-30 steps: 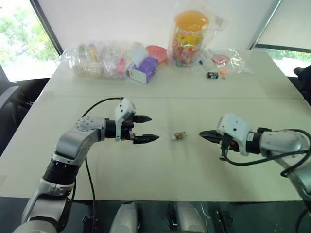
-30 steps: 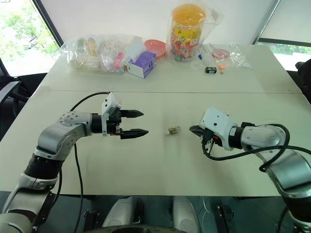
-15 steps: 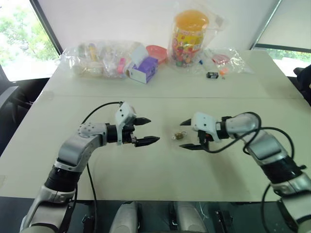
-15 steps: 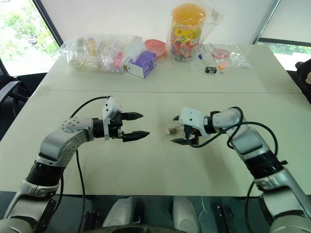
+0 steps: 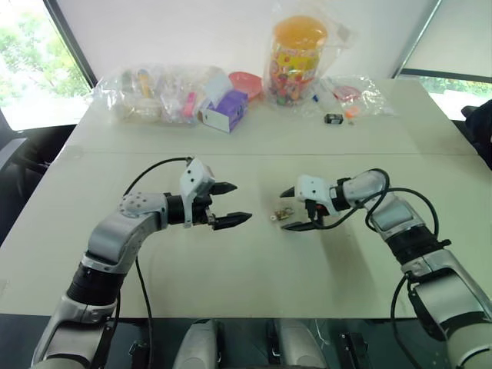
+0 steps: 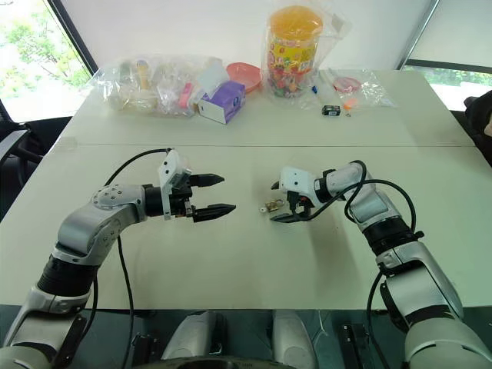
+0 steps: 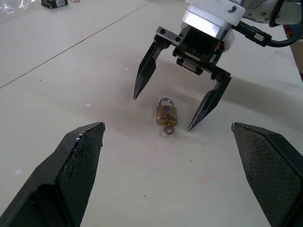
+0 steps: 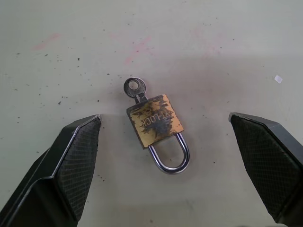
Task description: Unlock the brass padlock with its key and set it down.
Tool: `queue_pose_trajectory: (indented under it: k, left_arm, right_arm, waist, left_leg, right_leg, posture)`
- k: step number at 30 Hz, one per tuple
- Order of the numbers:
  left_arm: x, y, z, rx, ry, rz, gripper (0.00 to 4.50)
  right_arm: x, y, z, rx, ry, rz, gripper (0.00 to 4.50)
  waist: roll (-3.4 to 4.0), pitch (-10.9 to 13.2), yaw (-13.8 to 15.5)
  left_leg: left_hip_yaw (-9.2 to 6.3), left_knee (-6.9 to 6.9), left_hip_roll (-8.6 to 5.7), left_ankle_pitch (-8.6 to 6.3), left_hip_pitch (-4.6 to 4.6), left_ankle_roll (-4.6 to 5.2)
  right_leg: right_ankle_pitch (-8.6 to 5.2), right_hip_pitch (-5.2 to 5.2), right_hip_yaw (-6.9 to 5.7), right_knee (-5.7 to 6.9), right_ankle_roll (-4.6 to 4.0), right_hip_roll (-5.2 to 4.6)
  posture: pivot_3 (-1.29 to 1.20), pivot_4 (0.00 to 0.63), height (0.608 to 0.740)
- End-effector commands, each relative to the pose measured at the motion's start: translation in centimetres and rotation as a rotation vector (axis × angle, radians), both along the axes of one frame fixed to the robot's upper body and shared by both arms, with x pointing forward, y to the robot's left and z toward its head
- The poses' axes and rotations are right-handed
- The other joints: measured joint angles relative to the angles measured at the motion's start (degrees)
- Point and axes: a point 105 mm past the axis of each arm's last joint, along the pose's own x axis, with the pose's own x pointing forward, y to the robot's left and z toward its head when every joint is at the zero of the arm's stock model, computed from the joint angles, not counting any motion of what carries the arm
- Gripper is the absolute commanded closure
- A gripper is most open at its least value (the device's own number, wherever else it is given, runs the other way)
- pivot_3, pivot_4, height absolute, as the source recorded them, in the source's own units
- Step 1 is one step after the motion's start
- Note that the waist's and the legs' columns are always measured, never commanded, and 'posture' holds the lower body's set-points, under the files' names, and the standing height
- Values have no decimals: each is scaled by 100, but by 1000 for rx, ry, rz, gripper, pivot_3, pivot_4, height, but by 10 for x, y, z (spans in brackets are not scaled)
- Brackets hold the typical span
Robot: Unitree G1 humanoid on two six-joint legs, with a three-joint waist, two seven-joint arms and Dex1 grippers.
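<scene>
Midway across the worktop [image 5: 254, 261] we see the brass padlock [image 8: 155, 120] lying flat, the key [image 8: 134, 89] in its keyhole. Our right tool [image 7: 176, 109] straddles it, fingers apart; our left tool [image 5: 235, 204] waits, also apart. Grasping comes next, we judge.

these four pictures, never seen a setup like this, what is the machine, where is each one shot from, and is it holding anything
It is a humanoid robot with two arms, each ending in a gripper of two black fingers. Two pictures come from cameras in its head, looking down over a pale table. The other two come from a camera on each wrist, so those big dark wedges at the bottom are that gripper's own fingers.

A tiny brass padlock lies flat on the table with its key stuck in the bottom. The right gripper hangs open just over it, a finger on either side, not touching. The left gripper waits open nearby. Nothing is held.

At the far edge sit bags of odds and ends, a purple box and a candy jar.
</scene>
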Motion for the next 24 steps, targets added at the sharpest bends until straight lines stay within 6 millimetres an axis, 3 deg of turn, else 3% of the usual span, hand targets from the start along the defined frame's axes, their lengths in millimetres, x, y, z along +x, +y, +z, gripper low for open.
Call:
queue_pose_trajectory:
  k: [1, 3, 8, 13, 19, 24]
  left_arm:
    - [1, 0, 14, -21, -53, -1, 0]
    - [1, 0, 14, -21, -55, 1, 0]
    - [1, 1, 13, -18, -56, 1, 0]
    - [2, 0, 13, -24, -46, -10, 0]
    - [12, -2, 22, -102, 19, -33, 0]
    - [19, -6, 33, -154, 69, -74, 0]
  right_arm:
    - [6, -7, -10, -45, 14, -28, 560]
    - [6, -9, -15, -63, 39, -33, 1286]
    - [6, -14, -23, -90, 73, -49, 3739]
    - [0, -15, -14, -94, -19, -22, 3804]
    - [-19, 16, 54, 20, -547, 84, 3804]
    - [-41, 30, 84, 41, -822, 128, 3804]
  waist:
    - [0, 0, -8]
    - [1, -1, -11]
    - [2, -2, -9]
    - [3, -4, 18]
    - [5, -1, 17]
    - [6, 0, 8]
  left_leg:
    - [0, 0, 0, 0, 1, -1]
    - [1, 0, 0, 1, 4, -2]
    - [1, 0, 0, 2, 16, -3]
    - [1, 0, -1, 2, 22, -3]
    - [0, 2, -6, 2, -9, -3]
    - [0, -1, -2, 4, -5, -8]
  right_leg:
    - [0, 0, 0, 2, 0, 0]
    - [0, 0, 1, 5, 0, 0]
    - [0, 13, 2, 9, -1, -3]
    - [0, 19, 1, 9, -1, -7]
    - [0, -12, 0, 11, -1, -12]
    - [0, -17, 1, 19, -1, 1]
  posture:
    - [0, 150, 735]
    - [0, 150, 735]
    - [0, 150, 735]
    - [0, 150, 735]
    - [0, 150, 735]
    - [0, 150, 735]
